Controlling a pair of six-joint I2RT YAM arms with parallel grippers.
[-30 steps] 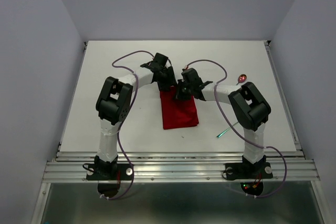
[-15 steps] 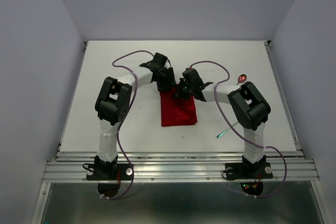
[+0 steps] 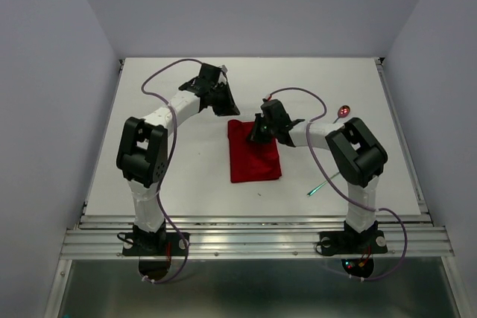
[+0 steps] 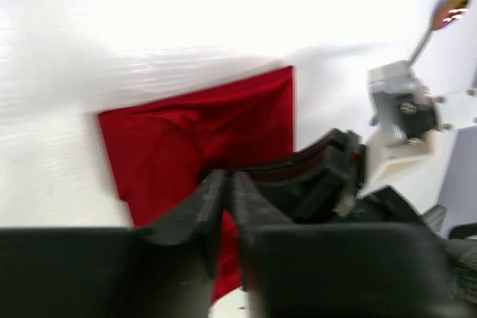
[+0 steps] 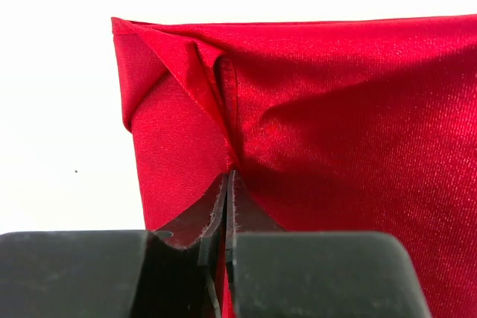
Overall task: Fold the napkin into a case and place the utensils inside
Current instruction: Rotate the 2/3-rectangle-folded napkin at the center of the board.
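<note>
Both hands closed — the right hand (image 5: 227, 178) grips the top edge of the napkin (image 3: 255, 161) mid-frame; the left hand (image 4: 226, 184), empty, is upper left of it.

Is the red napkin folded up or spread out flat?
Folded. The napkin shows layered edges and a tucked corner flap in the right wrist view, and from above it lies as a compact rectangle.

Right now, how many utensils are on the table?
2. The spoon lies right of the napkin, farther back; the fork also right, nearer the front. Others may be hidden.
</note>
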